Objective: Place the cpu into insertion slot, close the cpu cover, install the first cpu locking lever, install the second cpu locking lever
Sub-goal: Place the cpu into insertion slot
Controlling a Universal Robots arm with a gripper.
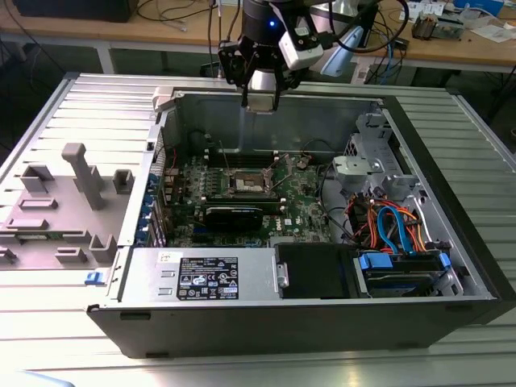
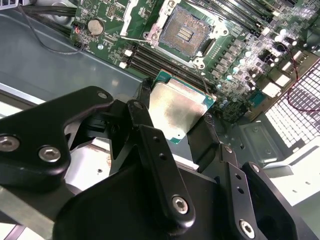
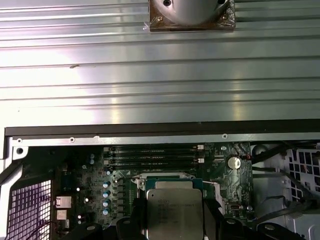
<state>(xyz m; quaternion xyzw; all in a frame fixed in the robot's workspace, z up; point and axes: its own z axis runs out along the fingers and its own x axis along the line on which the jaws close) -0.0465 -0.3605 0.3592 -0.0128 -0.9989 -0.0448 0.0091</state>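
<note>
Second wrist view, nearest first: black bolted gripper [image 2: 177,104], jaws clamped on flat square cpu [image 2: 175,114], shiny grey top, green edge. Farther off: square insertion slot [image 2: 184,31], dark dotted middle, silvery rim, uncovered. Exterior view: hanging at twelve o'clock from slot, above metal case [image 1: 266,326].

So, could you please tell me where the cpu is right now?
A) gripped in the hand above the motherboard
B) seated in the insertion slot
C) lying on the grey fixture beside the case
A: in the second wrist view the hand grips the cpu by its edges, while the insertion slot beyond it lies open with its contact field bare.
</note>
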